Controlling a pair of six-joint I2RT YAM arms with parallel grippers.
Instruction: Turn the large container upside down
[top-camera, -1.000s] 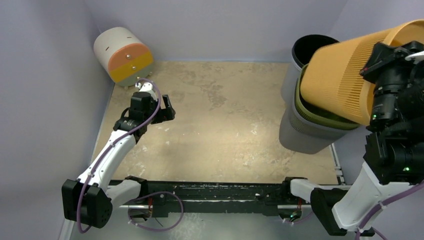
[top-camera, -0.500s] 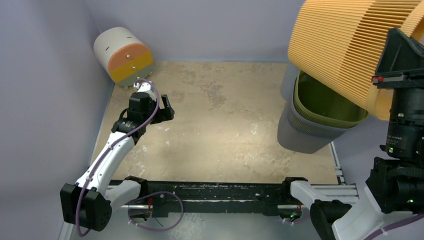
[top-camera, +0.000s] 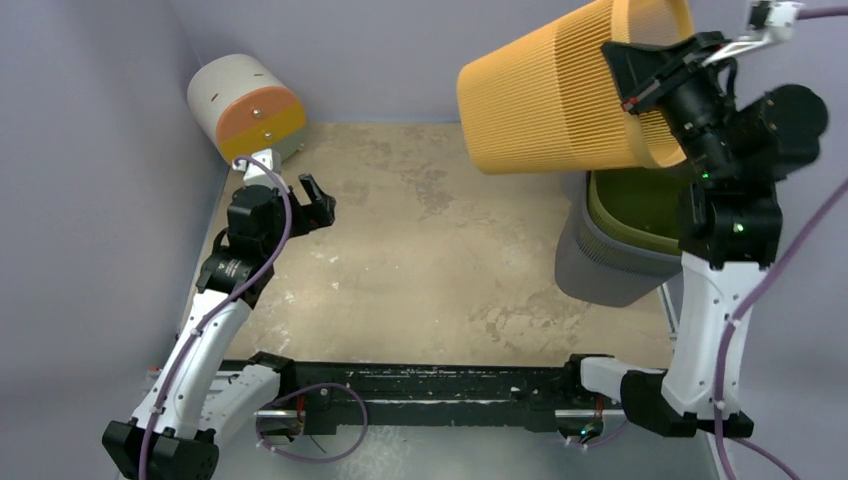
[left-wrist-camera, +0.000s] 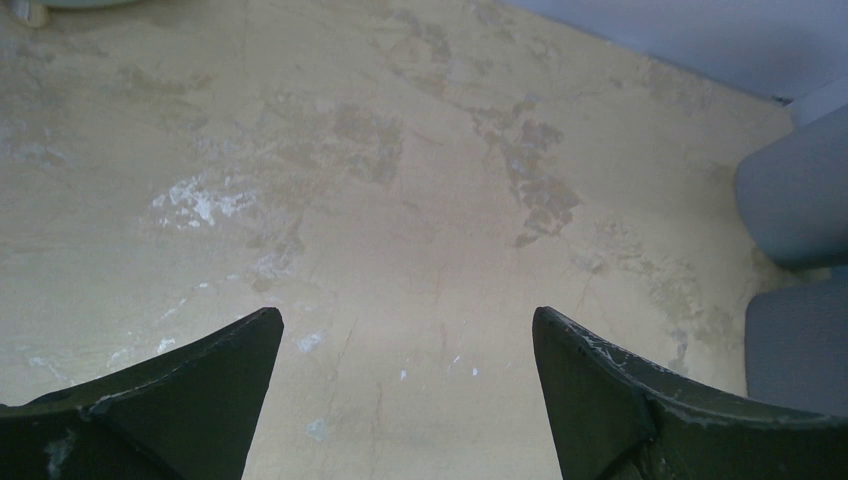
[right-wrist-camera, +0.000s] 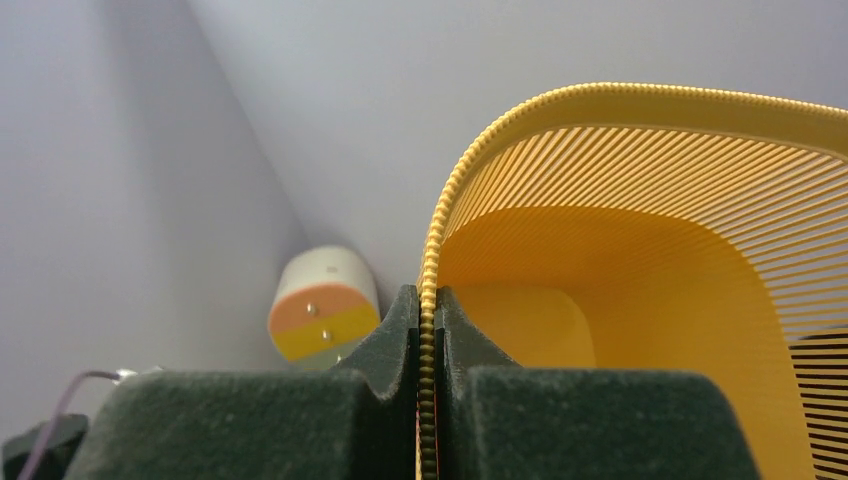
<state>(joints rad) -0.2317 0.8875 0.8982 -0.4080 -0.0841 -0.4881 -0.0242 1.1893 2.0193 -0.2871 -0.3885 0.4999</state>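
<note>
Basket: We see the orange ribbed basket held up in the air at about 1 o'clock over the table. It lies roughly on its side, with the closed base toward 9 o'clock and the open mouth toward 3 o'clock.

Right gripper: The right gripper is pressed together on the basket's rim. In the wrist view the thin slatted wall runs straight up between the two pads, and we see the basket's inside to the right of them.

Right arm: The right arm rises from its base at 5 o'clock and bends over toward 1 o'clock, where it meets the basket's mouth end.

Left gripper: The left gripper is spread wide with nothing between its fingers. It hangs at about 10 o'clock over bare table, well apart from the basket.

Grey bin: A grey bin stands at 3 o'clock on the table, under the basket's mouth end as we look from above.

Olive bin: An olive bin sits nested inside the grey bin, with its rim showing above it.

Drum: A white drum lies on its side in the 11 o'clock corner. Its flat face is banded orange and yellow.

Table: The surface is beige, blotched and scuffed with pale marks.
</note>
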